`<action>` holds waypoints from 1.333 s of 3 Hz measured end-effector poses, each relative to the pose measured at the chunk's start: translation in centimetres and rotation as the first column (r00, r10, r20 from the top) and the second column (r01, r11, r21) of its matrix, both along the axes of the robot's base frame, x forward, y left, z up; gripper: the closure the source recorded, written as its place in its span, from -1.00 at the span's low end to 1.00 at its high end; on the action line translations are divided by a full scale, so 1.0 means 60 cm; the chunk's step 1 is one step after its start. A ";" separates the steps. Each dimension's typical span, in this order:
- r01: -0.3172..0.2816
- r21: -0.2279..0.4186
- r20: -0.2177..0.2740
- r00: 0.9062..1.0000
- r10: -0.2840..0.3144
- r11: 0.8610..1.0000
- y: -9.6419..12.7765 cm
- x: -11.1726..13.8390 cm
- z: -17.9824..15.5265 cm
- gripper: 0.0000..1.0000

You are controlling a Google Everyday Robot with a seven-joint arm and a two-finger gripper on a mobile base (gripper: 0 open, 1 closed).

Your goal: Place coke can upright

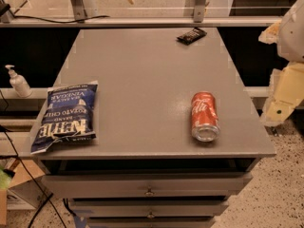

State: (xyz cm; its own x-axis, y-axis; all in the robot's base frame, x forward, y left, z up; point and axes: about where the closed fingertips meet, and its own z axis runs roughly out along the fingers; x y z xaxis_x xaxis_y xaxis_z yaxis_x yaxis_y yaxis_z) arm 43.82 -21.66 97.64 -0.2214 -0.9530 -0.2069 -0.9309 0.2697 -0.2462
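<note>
A: Obs. The coke can (pixel 204 115) lay on its side on the counter (pixel 142 80), nr the front edge, one silver end twd the camera. It sat left of the pincer (pixel 280 101) as the camera saw it, well apart, no contact. The pincer hung off the counter's side, past the edge. Released, not clenched.

B: Handling est.?

A: Thin Al wall, round and smooth, so prob. slippery. Likely to roll if nudged and dent if squeezed hard. Wt unknown, as full vs empty wasn't visible.

B: Grip pt?

A: Across the red barrel at mid-length, pincer square to the long axis, then tip it onto a silver end. The blue chip bag (pixel 64 115) lay beyond the can from the pincer, well apart.
</note>
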 end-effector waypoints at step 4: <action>0.161 0.209 -0.109 0.984 -0.140 0.965 0.054 0.069 -0.056 -1.00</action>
State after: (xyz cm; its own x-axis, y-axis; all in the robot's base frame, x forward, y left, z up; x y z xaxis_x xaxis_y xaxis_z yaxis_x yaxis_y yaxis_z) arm 47.99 -18.40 94.27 -0.3866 -0.8421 -0.3760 -0.8914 0.4457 -0.0817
